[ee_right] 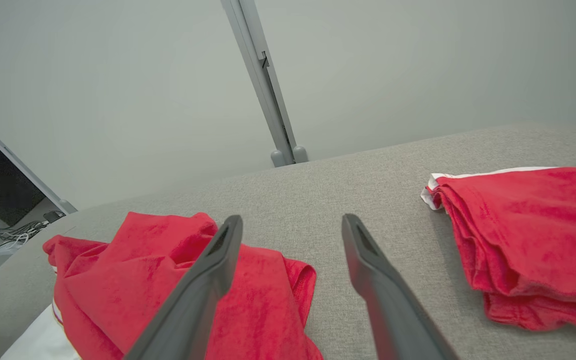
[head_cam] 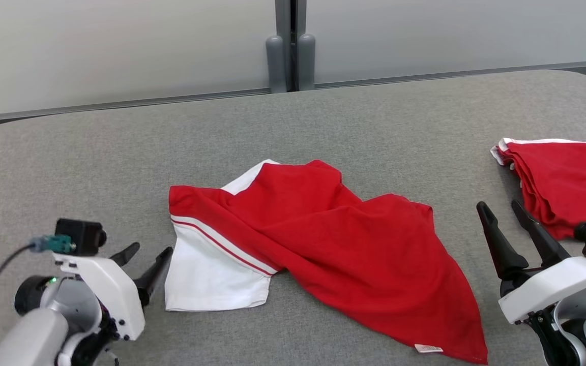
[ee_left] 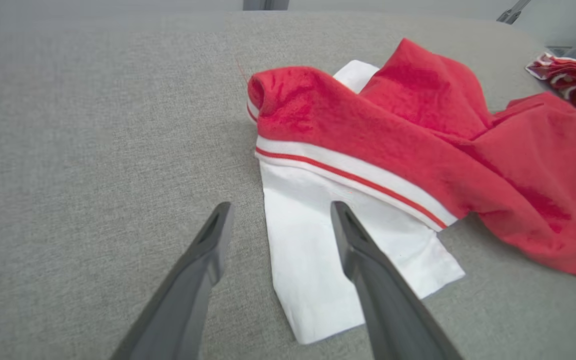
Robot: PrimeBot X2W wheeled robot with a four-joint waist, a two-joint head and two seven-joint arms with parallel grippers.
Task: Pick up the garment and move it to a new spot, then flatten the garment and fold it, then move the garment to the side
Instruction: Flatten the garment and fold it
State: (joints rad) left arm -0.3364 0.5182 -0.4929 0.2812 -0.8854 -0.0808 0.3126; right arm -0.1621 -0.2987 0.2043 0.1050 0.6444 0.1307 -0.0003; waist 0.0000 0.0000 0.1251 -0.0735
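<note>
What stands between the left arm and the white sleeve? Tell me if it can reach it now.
Probably yes: the left gripper hovers right beside the white sleeve, jaws open and pointing toward it, and nothing lies between them.

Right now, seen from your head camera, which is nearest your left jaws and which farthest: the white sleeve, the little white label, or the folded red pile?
1. white sleeve: closest, at the left end of the crumpled garment.
2. white label: on the garment's near right corner.
3. folded red pile: farthest, at the far right.
</note>
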